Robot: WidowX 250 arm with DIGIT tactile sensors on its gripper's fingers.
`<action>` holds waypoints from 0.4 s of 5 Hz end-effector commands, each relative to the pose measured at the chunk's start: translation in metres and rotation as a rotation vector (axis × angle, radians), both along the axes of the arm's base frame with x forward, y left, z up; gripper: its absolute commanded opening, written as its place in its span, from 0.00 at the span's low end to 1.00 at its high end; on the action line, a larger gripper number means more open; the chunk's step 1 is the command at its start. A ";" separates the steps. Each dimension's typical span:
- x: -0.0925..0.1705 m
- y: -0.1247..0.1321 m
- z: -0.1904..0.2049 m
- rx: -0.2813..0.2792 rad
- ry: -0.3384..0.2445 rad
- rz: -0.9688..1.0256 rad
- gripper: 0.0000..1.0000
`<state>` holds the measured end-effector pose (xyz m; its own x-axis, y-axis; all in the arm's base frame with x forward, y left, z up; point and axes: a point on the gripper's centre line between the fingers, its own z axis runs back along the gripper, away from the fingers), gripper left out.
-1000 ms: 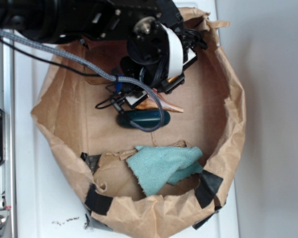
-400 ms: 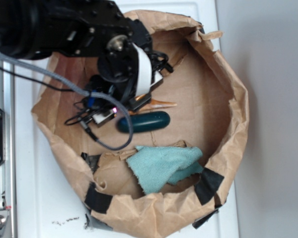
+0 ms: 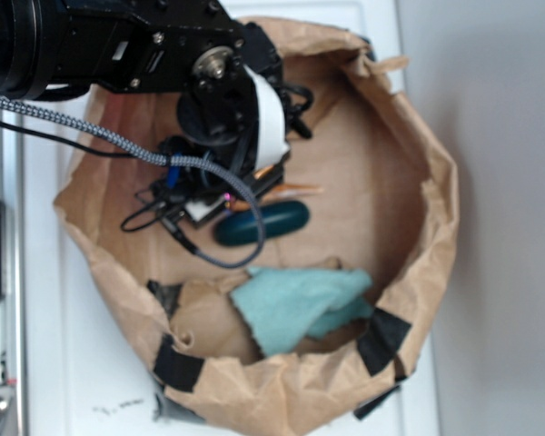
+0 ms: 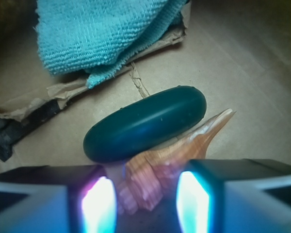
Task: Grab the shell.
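Note:
The shell (image 4: 155, 170) is tan and orange-brown and lies on the cardboard floor, its thin tail pointing up and right. Its knobbed body sits between my gripper's (image 4: 146, 201) two glowing pads, with a gap on each side. The gripper is open. In the exterior view only the shell's tail (image 3: 298, 190) shows, poking out to the right from under the gripper (image 3: 225, 200); the arm hides the rest.
A dark green oval stone (image 4: 145, 124) lies right against the shell's far side, also seen as the stone (image 3: 261, 222). A teal cloth (image 4: 97, 29) lies crumpled beyond it. The brown paper bag's wall (image 3: 436, 209) rings everything.
The arm has shifted a little left and still sits over the shell's body. Less of the shell's tail shows. The stone and cloth have stayed put.

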<state>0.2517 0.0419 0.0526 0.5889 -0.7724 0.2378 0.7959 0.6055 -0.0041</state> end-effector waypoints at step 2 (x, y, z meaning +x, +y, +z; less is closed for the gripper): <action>0.040 -0.010 0.022 0.011 -0.028 0.043 1.00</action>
<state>0.2881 0.0434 0.0584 0.6340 -0.7400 0.2244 0.7624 0.6467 -0.0213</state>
